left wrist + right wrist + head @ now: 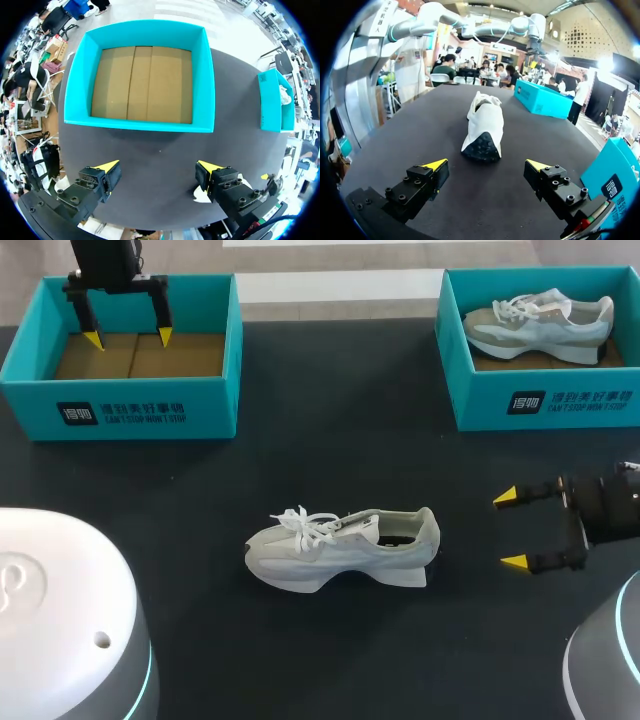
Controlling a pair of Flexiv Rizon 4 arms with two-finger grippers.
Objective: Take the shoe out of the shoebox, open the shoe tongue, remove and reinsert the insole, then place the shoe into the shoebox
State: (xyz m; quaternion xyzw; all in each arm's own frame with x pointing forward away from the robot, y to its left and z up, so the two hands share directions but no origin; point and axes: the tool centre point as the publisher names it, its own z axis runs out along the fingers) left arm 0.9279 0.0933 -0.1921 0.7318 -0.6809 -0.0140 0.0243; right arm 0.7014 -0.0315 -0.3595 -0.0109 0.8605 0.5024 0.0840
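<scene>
- The shoe [340, 550] lies out on the black table [330, 440], clear of both boxes. Nothing touches it
- Its heel end faces your right gripper [510, 530] and its toe points away from that gripper. The laces look tied and the tongue looks closed
- The right wrist view shows the dark heel tread of the shoe [482, 125] straight ahead of the right gripper [487, 165]. You can tell from these views that the shoe rests on its sole
- The right gripper is near the heel of the shoe but apart from it, with its jaws spread wide and nothing between them
- The left gripper [128, 338] is well apart from the shoe, past its toe end, hanging over the table just in front of the empty shoebox [130, 410]. Its jaws are spread and hold nothing
- The left wrist view confirms this: just beyond the left gripper [159, 166] the shoebox [145, 125] shows only a bare cardboard floor
- A second shoebox [545, 400], well beyond the heel of the shoe, holds another shoe [540, 325]
- Judgement: the take-out step appears done, and opening the tongue is the step in hand
- Next move, as judged: bring the left gripper over to the shoe and steady the heel with the right one
- Then pinch the tongue under the laces and draw it up. The tied laces may resist
</scene>
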